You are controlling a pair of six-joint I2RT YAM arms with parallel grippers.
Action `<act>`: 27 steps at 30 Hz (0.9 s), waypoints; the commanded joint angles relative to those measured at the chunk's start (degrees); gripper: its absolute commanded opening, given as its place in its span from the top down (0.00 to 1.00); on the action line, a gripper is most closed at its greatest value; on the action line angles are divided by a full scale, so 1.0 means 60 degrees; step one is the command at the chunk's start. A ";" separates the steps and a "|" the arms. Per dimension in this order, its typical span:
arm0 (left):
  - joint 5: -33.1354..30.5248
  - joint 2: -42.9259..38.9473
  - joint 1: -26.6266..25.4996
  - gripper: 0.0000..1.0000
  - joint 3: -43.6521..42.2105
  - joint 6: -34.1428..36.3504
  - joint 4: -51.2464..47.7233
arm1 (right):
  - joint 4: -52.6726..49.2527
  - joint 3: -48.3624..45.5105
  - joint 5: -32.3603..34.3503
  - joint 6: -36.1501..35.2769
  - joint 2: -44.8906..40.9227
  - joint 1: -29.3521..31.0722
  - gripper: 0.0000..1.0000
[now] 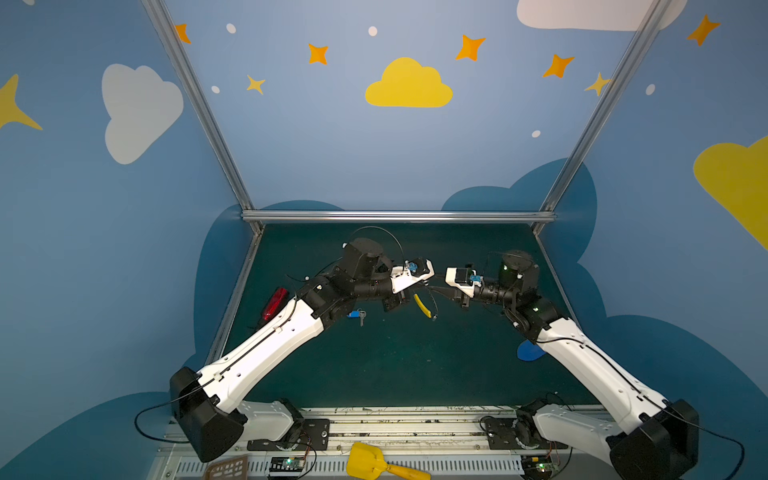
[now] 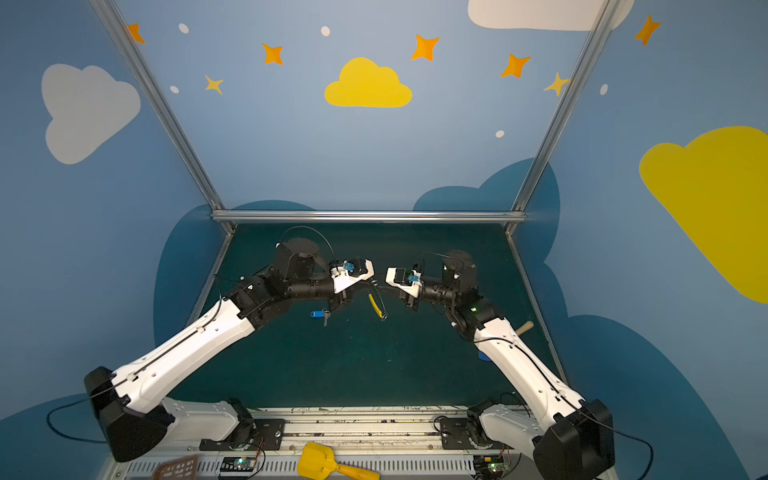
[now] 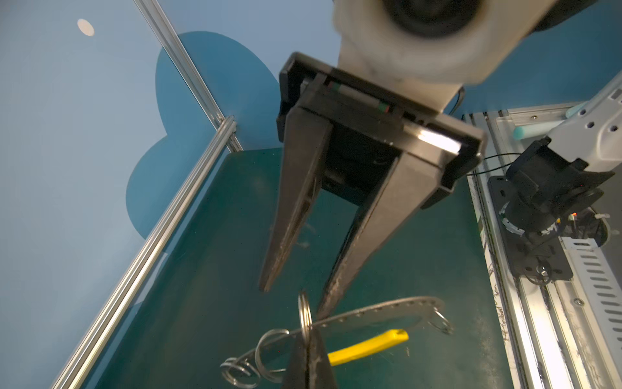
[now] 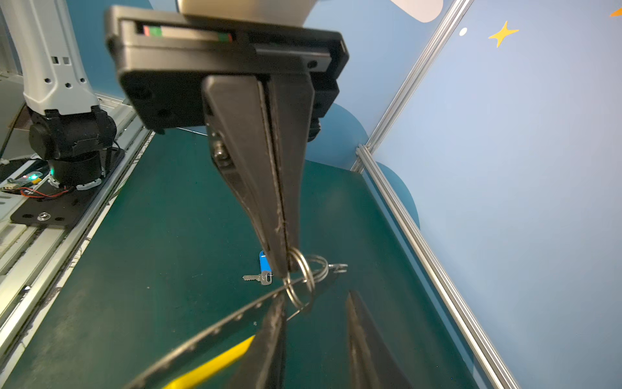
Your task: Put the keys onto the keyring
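The keyring, a thin grey hoop [image 3: 373,311] with a yellow arc [image 3: 367,347] and studs on its rim, hangs above the green mat between both grippers. My left gripper [image 3: 308,333] is shut on a small metal loop [image 3: 304,311] threaded on the hoop; the right wrist view shows its closed tips [image 4: 289,264] pinching that loop. My right gripper [image 4: 314,299] stands open right beside the hoop, holding nothing. The keys [image 4: 262,274], a tiny silver key with a blue tag, lie on the mat beneath the left arm and show in both top views [image 1: 357,316] [image 2: 320,315].
A red object [image 1: 274,303] lies by the left arm. A blue disc [image 1: 530,351] sits under the right arm, and a wooden handle [image 2: 524,328] lies near the right wall. A yellow toy shovel [image 1: 374,461] and a brown lattice piece [image 1: 226,467] rest on the front rail.
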 commanded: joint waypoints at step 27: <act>-0.1052 0.0482 -0.0502 0.74 0.0798 0.0669 -0.0878 | -0.1195 0.0208 -0.0753 -0.0642 0.0225 -0.0232 1.00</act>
